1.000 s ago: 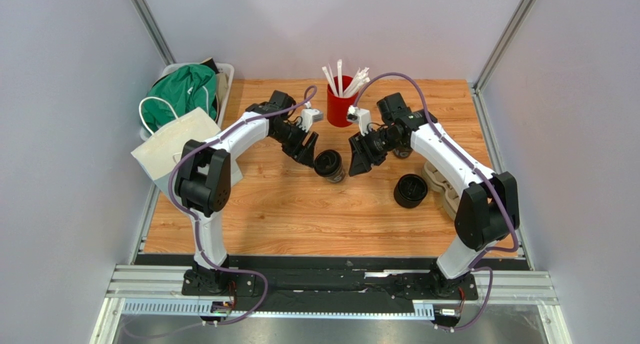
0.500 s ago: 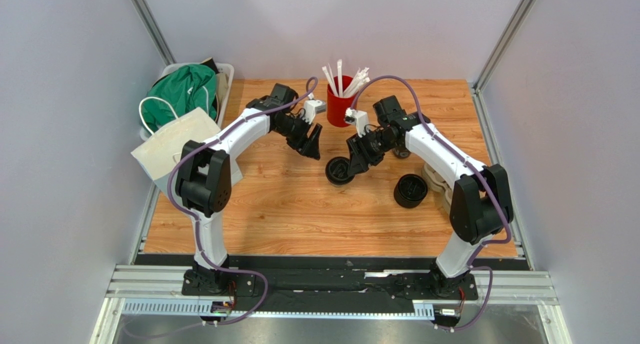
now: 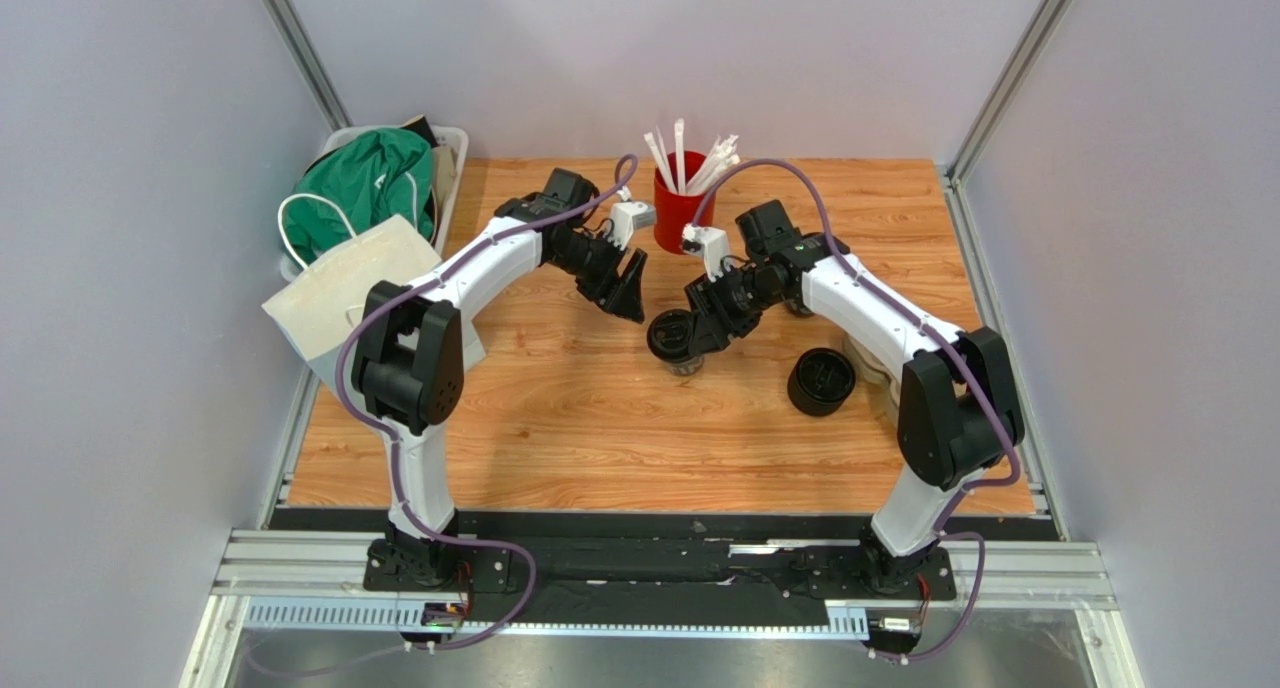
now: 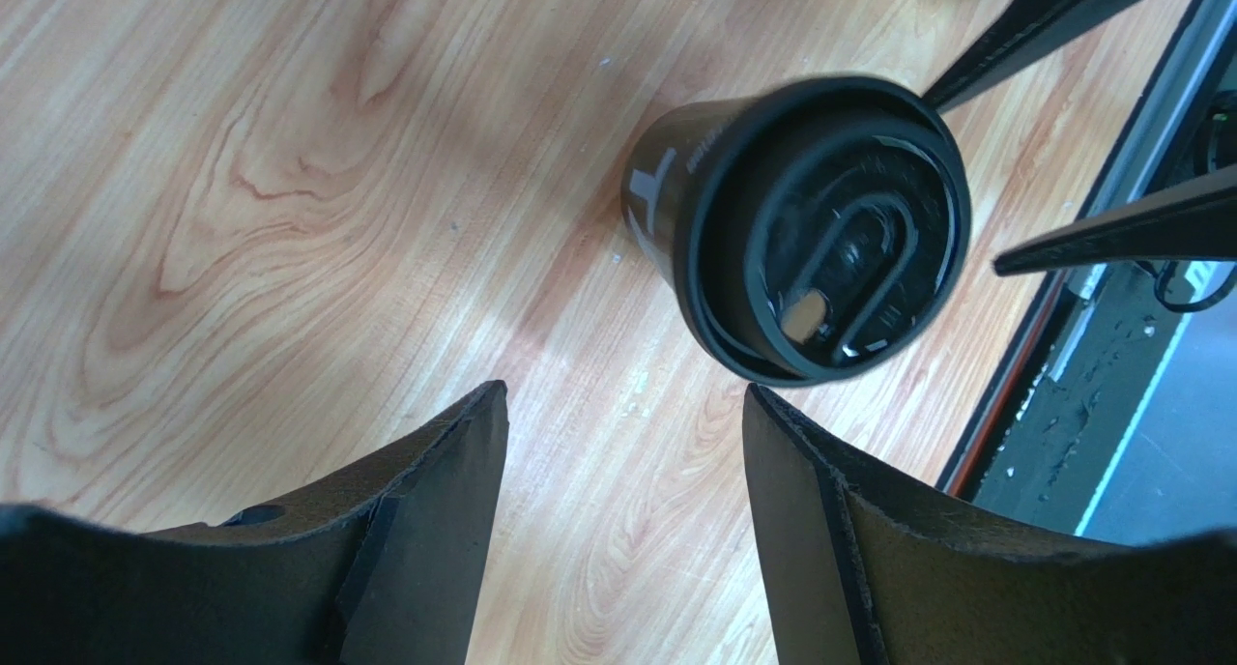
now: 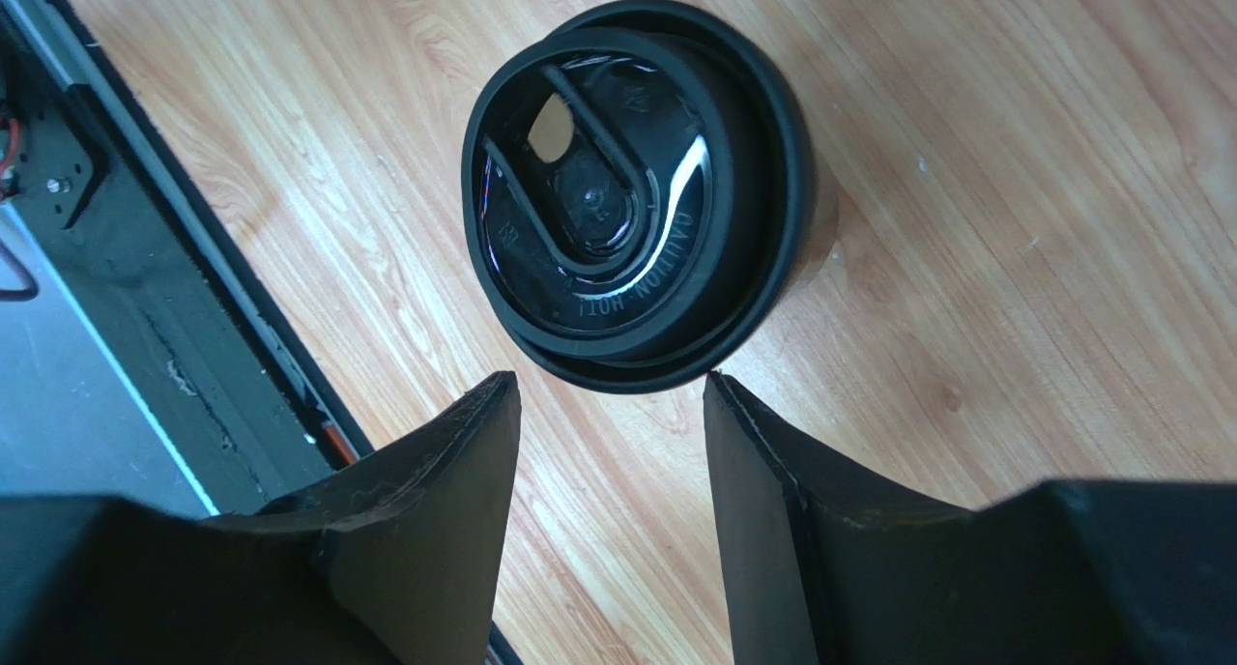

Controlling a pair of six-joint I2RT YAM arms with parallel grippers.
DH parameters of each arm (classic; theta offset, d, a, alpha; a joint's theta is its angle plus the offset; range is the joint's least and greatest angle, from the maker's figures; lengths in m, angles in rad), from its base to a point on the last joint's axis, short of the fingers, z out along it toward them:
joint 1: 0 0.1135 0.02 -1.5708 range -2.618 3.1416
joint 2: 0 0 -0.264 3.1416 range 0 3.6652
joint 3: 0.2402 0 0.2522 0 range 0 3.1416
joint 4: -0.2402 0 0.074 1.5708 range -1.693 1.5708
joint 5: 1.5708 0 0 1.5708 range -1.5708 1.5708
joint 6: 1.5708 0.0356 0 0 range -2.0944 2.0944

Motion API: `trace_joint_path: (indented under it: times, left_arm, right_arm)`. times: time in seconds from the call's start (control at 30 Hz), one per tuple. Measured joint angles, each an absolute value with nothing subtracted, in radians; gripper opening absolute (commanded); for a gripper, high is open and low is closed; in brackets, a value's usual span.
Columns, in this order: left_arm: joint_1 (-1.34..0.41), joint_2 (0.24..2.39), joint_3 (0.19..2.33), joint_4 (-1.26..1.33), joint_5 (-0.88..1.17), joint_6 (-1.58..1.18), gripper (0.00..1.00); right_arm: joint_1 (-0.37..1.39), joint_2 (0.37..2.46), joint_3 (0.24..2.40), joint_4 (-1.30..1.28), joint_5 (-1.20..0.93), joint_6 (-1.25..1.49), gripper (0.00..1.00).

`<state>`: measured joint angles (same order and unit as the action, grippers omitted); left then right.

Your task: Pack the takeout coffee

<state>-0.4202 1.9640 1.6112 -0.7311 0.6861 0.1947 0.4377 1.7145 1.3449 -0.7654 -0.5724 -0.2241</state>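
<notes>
black cup (image 3: 672,337), lid on, stands in the middle of the table (image 3: 496,418) | right gripper (image 5: 610,390) just right of it, jaws parted halfway, empty | left gripper (image 4: 625,397) near, far-left of it, jaws wide, empty | we should centre the cup between the right jaws, then close softly

We see a wooden table (image 3: 601,418) filling the middle of the frame. On it, a red cup of white straws (image 3: 676,216) stands at upper centre. A black lidded cup (image 3: 672,337) stands at centre. A stack of black lids stands right of centre, just beside a pulp carrier (image 3: 878,376).
</notes>
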Motion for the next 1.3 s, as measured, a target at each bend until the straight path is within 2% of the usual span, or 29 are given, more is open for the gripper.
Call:
trace_joint_path:
  times: [0.43, 1.3]
  left_arm:
    - [-0.444, 2.003, 1.611, -0.733, 0.706, 0.188, 0.69]
    - [-0.47, 2.005, 1.613, -0.737, 0.751, 0.186, 0.7]
  right_arm:
    - [0.438, 1.715, 1.325, -0.694, -0.485, -0.183, 0.54]
    - [0.438, 1.7, 1.325, -0.747, -0.401, -0.21, 0.54]
